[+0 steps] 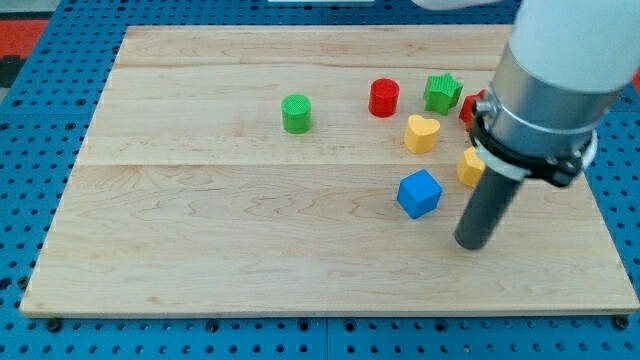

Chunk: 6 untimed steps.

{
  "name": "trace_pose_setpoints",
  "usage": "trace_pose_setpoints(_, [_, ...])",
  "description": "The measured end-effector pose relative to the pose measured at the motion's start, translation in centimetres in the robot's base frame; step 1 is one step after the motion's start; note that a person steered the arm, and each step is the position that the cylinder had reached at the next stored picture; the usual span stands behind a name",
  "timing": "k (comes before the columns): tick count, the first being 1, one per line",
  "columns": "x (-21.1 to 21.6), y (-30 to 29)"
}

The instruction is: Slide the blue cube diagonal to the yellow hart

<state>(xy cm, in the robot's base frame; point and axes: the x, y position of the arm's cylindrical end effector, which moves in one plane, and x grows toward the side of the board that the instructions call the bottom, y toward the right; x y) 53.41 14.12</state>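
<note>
Just my tip beside blue cube

A pale wooden surface of several long planks fills most of the view, its grain running left to right. Around it lies a blue perforated base with regular rows of small holes. At the top left corner sits a patch of red. The light is even and soft.

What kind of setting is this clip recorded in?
Likely a robotics lab bench: a wooden board on blue pegboard, small blocks like the blue cube, and my tip right of it.
</note>
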Motion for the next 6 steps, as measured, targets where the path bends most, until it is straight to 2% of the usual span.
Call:
trace_pose_setpoints(1, [-5.0,-1.7])
trace_pose_setpoints(2, [-7.5,-5.6])
trace_pose_setpoints(4, [-2.7,-6.6])
trace_pose_setpoints(5, [-4.9,-7.6])
trace_pose_setpoints(6, [-4.9,-8.1])
